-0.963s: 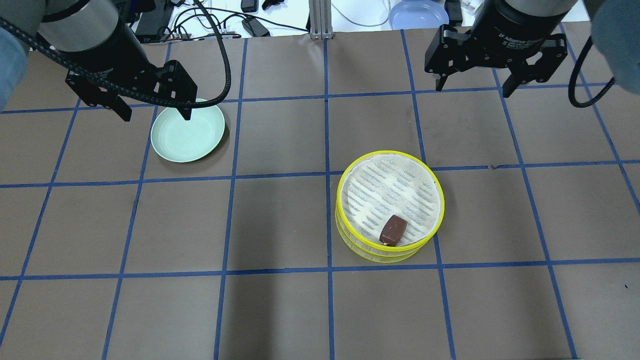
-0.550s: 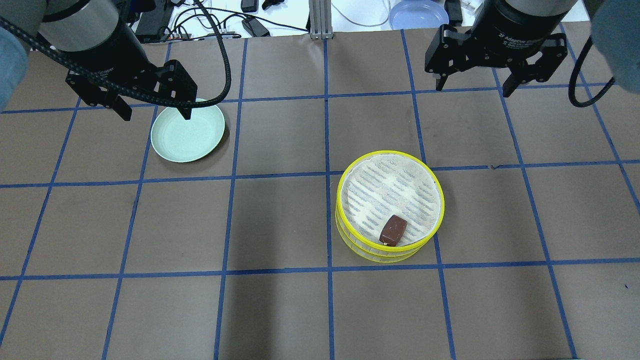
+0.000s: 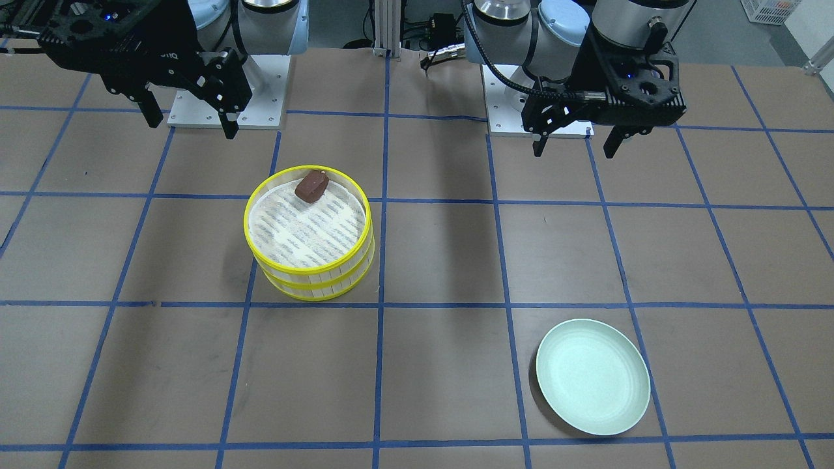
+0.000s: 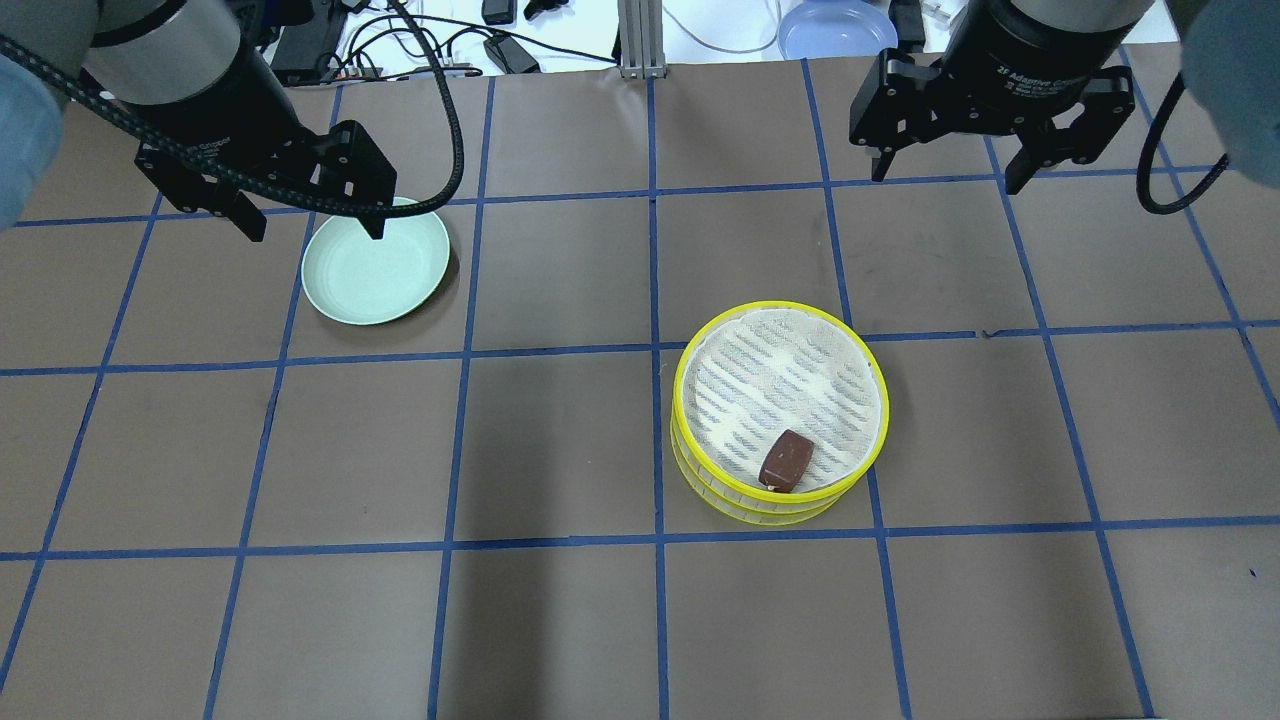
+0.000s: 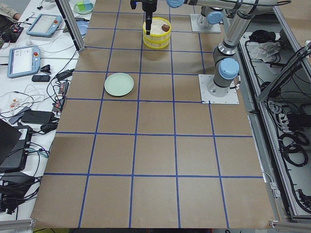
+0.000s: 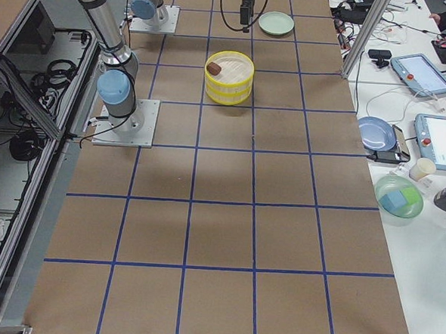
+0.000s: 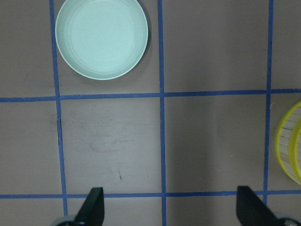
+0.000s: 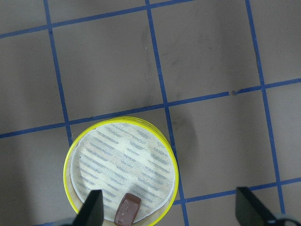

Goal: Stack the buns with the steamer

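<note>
The steamer's two yellow-rimmed tiers (image 4: 780, 306) stand stacked right of the table's centre. They also show in the front view (image 3: 313, 281) and the right wrist view (image 8: 175, 169). The reddish-brown bun (image 4: 786, 460) lies in the top tier by its rim nearest the robot, and shows in the front view (image 3: 311, 185) and the right wrist view (image 8: 128, 210). The cream bun is hidden. My left gripper (image 4: 312, 232) is open and empty, high over the far left. My right gripper (image 4: 945, 180) is open and empty, high over the far right.
An empty pale green plate (image 4: 375, 262) lies at the far left under the left gripper, also in the left wrist view (image 7: 101, 37). A blue plate (image 4: 835, 28), cables and devices sit beyond the table's far edge.
</note>
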